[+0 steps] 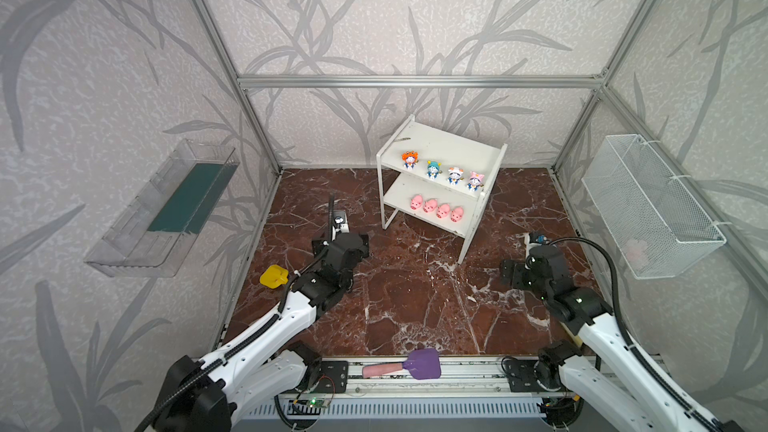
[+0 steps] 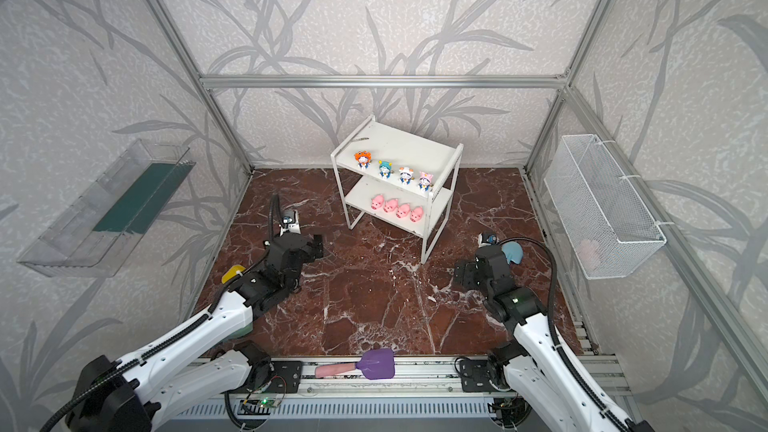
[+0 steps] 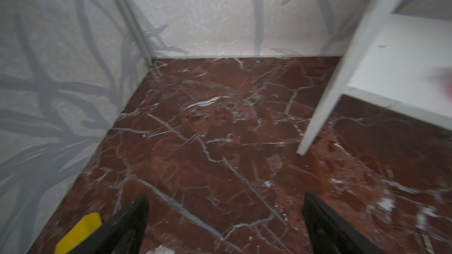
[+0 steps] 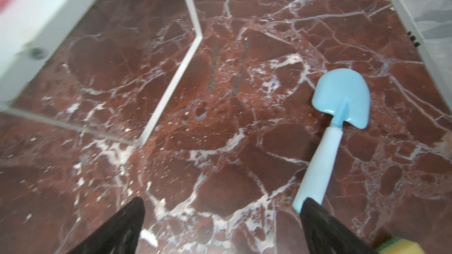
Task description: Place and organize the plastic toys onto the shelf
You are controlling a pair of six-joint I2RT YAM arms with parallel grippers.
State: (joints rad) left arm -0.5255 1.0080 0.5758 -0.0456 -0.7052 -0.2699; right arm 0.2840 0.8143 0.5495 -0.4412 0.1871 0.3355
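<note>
The white shelf [image 1: 440,139] stands at about 12 o'clock on the dark red marble worktop [image 1: 415,305], turned a little askew. Four blue-white figurines [image 1: 433,169] stand in a row along the front of its upper board, and four pink pigs [image 1: 430,204] sit side by side on the lower board. The left hand [image 3: 226,199] hangs low at 9 o'clock, its jaws spread wide and holding nothing, with a yellow shovel [image 1: 274,276] just beside it at the worktop's edge. The right hand [image 4: 222,200] sits at 3 o'clock, also wide and holding nothing. A blue shovel [image 4: 342,98] lies beside it, handle end close against one finger; whether they touch I cannot tell. A corner of a yellow-green sponge [image 4: 420,246] shows near it too. Only bare marble lies between each hand and the shelf. A purple shovel [image 1: 415,365] rests on the front rail at 6 o'clock. A wire basket [image 1: 648,201] hangs on the wall at 3 o'clock, a clear tray [image 1: 166,209] at 9 o'clock.
</note>
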